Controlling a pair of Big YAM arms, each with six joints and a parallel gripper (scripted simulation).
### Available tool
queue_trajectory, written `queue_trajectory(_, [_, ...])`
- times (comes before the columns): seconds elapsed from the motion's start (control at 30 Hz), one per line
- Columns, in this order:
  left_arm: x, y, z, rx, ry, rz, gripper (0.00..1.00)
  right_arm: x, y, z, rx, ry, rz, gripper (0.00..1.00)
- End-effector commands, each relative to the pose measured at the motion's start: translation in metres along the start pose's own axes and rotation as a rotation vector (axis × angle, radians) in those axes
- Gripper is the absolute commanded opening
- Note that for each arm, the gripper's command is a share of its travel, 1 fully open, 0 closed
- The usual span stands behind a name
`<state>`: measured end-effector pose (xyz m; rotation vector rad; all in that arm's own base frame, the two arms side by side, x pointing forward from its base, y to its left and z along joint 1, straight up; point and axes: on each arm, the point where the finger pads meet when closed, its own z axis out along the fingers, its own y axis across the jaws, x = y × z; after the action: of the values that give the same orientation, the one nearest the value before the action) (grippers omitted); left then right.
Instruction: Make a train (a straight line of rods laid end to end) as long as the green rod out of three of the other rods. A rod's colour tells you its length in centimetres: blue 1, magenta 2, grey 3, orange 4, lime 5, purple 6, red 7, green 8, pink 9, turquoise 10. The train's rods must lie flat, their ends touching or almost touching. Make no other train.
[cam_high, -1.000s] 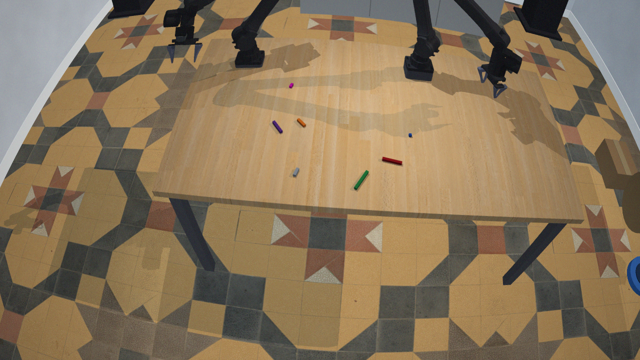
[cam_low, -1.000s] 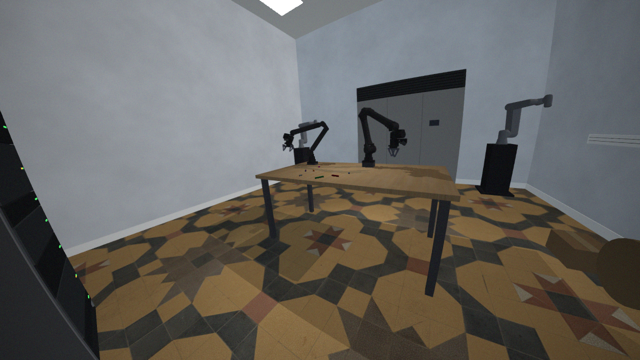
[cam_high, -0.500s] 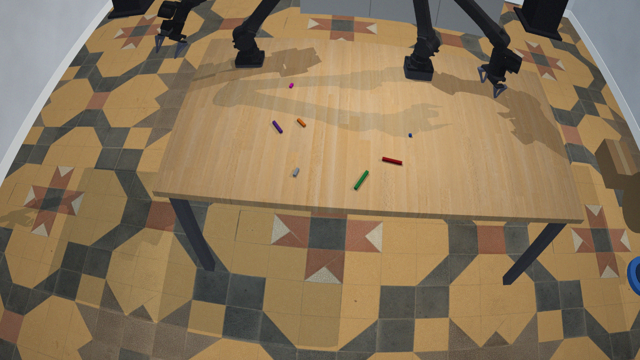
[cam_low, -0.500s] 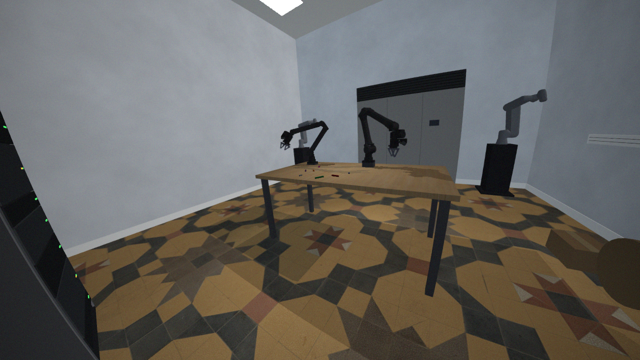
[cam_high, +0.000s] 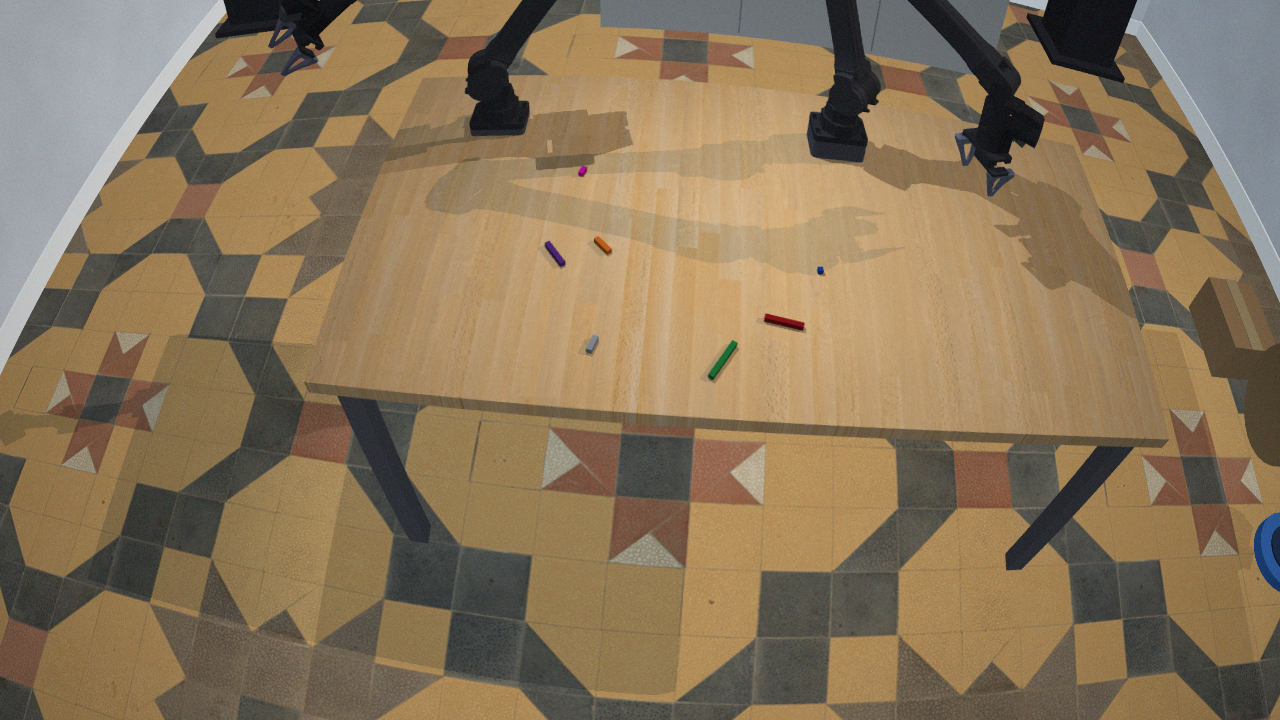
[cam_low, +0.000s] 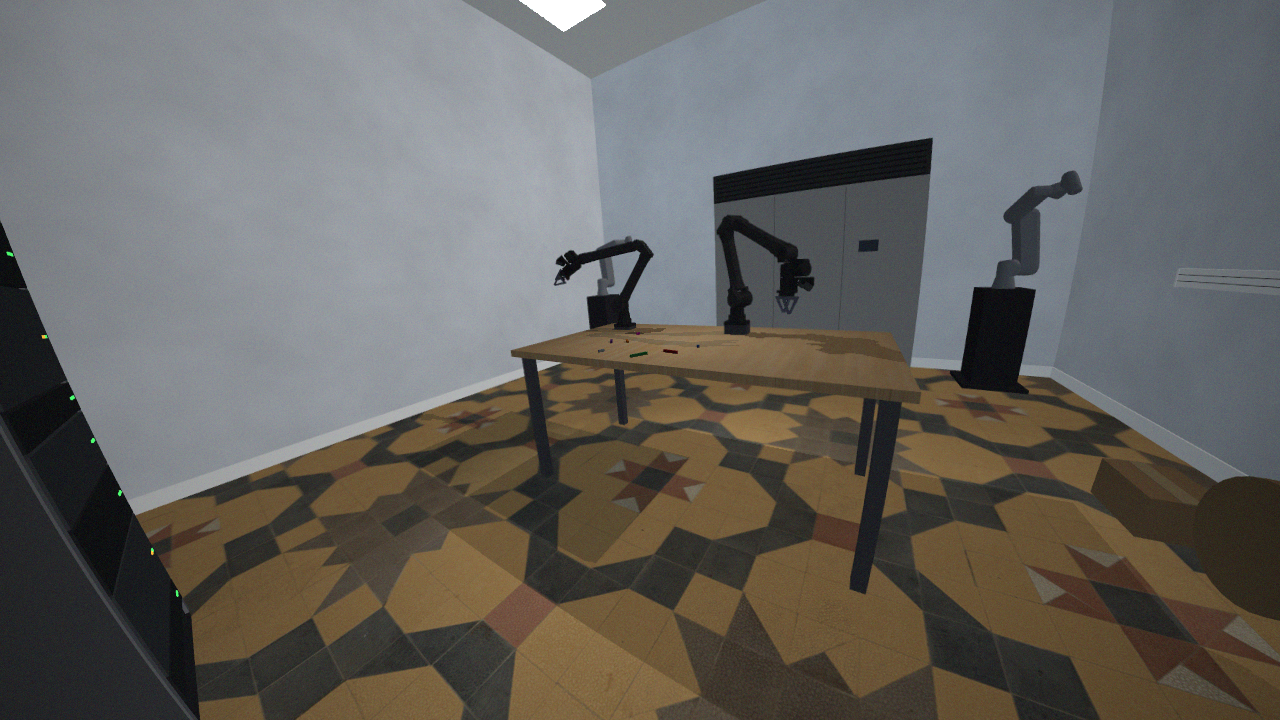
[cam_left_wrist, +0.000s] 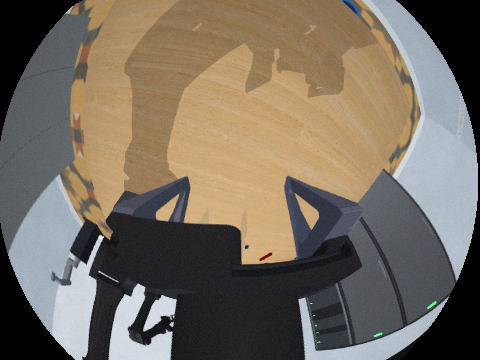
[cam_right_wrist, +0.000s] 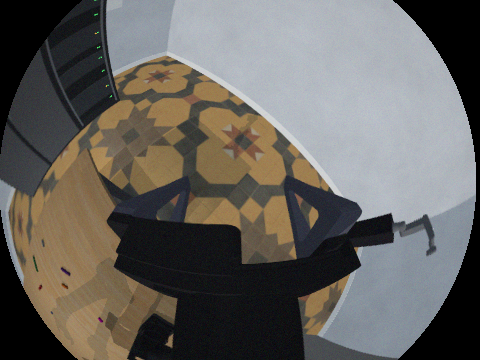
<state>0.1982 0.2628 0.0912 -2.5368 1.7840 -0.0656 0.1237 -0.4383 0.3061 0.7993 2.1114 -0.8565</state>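
Hangs spread wide at the left gripper (cam_high: 979, 178) (cam_low: 786, 310) (cam_left_wrist: 237, 181), in the upper right of the top view, raised over the worktop (cam_high: 662, 295) (cam_low: 760, 367) (cam_left_wrist: 240, 130) (cam_right_wrist: 75, 215). Stands equally wide at the right gripper (cam_high: 280, 60) (cam_low: 559, 282) (cam_right_wrist: 237, 181), out past the worktop's edge in the upper left, with floor tiles between its fingers in the right wrist view.

Below the left gripper in the top view, toward the right of centre, shows a small blue rod (cam_high: 820, 270) (cam_low: 698, 345) (cam_left_wrist: 246, 247). Farther down and a little left of that, has a red rod (cam_high: 784, 321) (cam_low: 670, 351) (cam_left_wrist: 266, 256) (cam_right_wrist: 40, 287), lying near the green rod (cam_high: 723, 360) (cam_low: 638, 354) (cam_right_wrist: 35, 263), which slants at lower centre. Left of the green rod and well apart from it, carries a grey rod (cam_high: 591, 343) (cam_low: 601, 351) (cam_right_wrist: 43, 243).

Left of centre, places an orange rod (cam_high: 602, 244) (cam_right_wrist: 65, 286) near a purple rod (cam_high: 554, 253) (cam_right_wrist: 65, 271), apart from each other. Above both, includes a magenta rod (cam_high: 582, 170) (cam_right_wrist: 100, 319). Appears to lie flat throughout, though hard to judge at such small scale. Shows gaps between all the rods, with three still to be laid end to end.
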Motion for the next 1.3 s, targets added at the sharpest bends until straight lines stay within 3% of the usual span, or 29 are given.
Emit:
queue_trajectory(0.0, [-0.007,-0.011,-0.011,0.027,-0.019,0.001,1.00,-0.056,-0.067,-0.006,0.159,-0.124,0.157,1.00])
queue_trajectory(0.17, [-0.007,-0.011,-0.011,0.027,-0.019,0.001,1.00,-0.077,-0.128,-0.024,0.321,-0.227,0.291,1.00])
queue_trajectory(0.23, [-0.007,-0.011,-0.011,0.027,-0.019,0.001,1.00,-0.077,-0.128,-0.024,0.321,-0.227,0.291,1.00])
queue_trajectory(0.57, [-0.007,-0.011,-0.011,0.027,-0.019,0.001,1.00,-0.100,-0.207,-0.060,0.521,-0.396,0.461,1.00])
queue_trajectory(0.73, [-0.007,-0.011,-0.011,0.027,-0.019,0.001,1.00,-0.105,-0.222,-0.070,0.560,-0.437,0.495,1.00])
queue_trajectory(1.27, [-0.006,-0.013,-0.011,0.028,-0.019,0.007,1.00,-0.106,-0.226,-0.073,0.571,-0.449,0.505,1.00])
